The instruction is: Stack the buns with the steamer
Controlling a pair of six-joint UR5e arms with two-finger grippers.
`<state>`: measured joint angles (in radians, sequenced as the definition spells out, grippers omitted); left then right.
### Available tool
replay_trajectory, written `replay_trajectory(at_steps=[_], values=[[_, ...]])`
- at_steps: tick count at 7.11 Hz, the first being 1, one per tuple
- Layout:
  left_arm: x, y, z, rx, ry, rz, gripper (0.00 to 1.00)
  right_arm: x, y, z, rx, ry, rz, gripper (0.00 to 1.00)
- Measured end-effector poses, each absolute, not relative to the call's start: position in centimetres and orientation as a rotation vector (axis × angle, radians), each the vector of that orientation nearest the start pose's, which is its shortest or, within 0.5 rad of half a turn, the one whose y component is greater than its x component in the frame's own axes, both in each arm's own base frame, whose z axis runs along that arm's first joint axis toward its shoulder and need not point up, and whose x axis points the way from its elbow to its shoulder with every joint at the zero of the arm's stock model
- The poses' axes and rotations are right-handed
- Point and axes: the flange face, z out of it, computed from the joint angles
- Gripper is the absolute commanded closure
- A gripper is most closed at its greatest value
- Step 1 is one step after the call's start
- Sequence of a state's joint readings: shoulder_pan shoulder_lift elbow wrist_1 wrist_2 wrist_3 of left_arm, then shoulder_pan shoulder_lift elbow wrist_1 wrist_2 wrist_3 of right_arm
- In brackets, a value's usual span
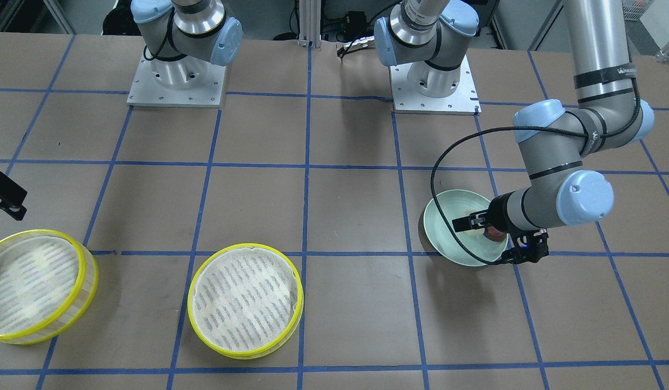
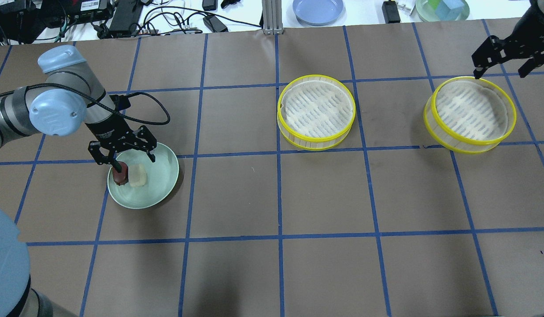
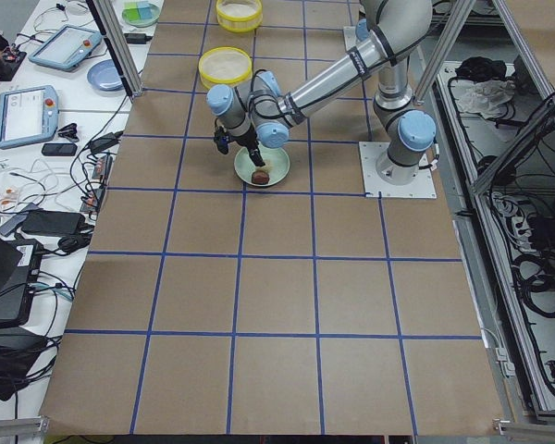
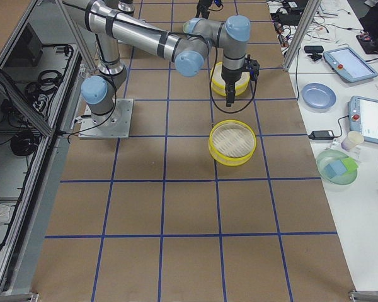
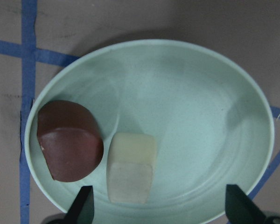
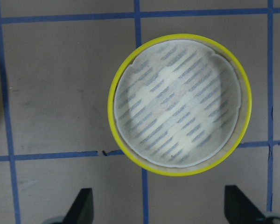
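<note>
A dark reddish-brown bun [image 5: 70, 140] and a pale cream bun [image 5: 130, 161] lie side by side in a pale green plate [image 5: 191, 116]; they also show in the overhead view as the brown bun [image 2: 120, 175] and the cream bun [image 2: 138, 175]. My left gripper [image 2: 134, 161] is open just above the plate [image 2: 160, 175], its jaws standing wide over the buns. Two yellow-rimmed steamer trays hold no buns: one mid-table [image 2: 316, 110] and one at the right [image 2: 470, 112]. My right gripper [image 2: 503, 66] is open and hovers over the right tray [image 6: 177, 102].
The two arm bases [image 1: 177, 81] [image 1: 434, 86] stand at the robot's side of the table. A blue plate [image 2: 318, 9], a bowl with coloured blocks [image 2: 443, 8] and cables lie beyond the far edge. Blue tape lines grid the brown table.
</note>
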<state>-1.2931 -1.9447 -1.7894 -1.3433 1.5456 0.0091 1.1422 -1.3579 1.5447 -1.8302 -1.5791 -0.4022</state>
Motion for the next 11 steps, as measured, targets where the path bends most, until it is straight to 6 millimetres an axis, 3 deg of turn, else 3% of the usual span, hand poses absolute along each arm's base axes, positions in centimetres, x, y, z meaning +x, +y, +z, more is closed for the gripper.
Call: replay_trajectory(at_steps=[3, 5, 6, 7, 9, 10, 11], values=[[1.9, -55.5, 18.7, -0.404, 3.114, 0.645, 0.03, -20.8, -62.5, 32.7, -0.102, 3.164, -0.224, 0.0], [2.1, -55.6, 17.8, -0.387, 3.095, 0.668, 0.75, -25.4, -62.7, 28.1, -0.121, 3.134, -0.228, 0.01], [2.2, -55.6, 17.7, -0.385, 3.094, 0.67, 1.0, -26.9, -62.5, 26.4, -0.124, 3.126, -0.203, 0.18], [2.2, -55.8, 17.7, -0.383, 3.095, 0.667, 1.0, -27.5, -62.4, 25.3, -0.134, 3.122, -0.184, 0.19], [2.3, -56.2, 18.3, -0.389, 3.102, 0.638, 1.0, -27.9, -62.4, 22.8, -0.148, 3.106, -0.136, 0.6], [2.0, -56.9, 19.7, -0.41, 3.123, 0.582, 1.0, -28.1, -62.4, 21.7, -0.177, 3.103, -0.109, 0.67], [1.0, -58.2, 22.2, -0.478, 3.17, 0.493, 1.0, -28.2, -62.4, 21.3, -0.209, 3.106, -0.094, 0.99]])
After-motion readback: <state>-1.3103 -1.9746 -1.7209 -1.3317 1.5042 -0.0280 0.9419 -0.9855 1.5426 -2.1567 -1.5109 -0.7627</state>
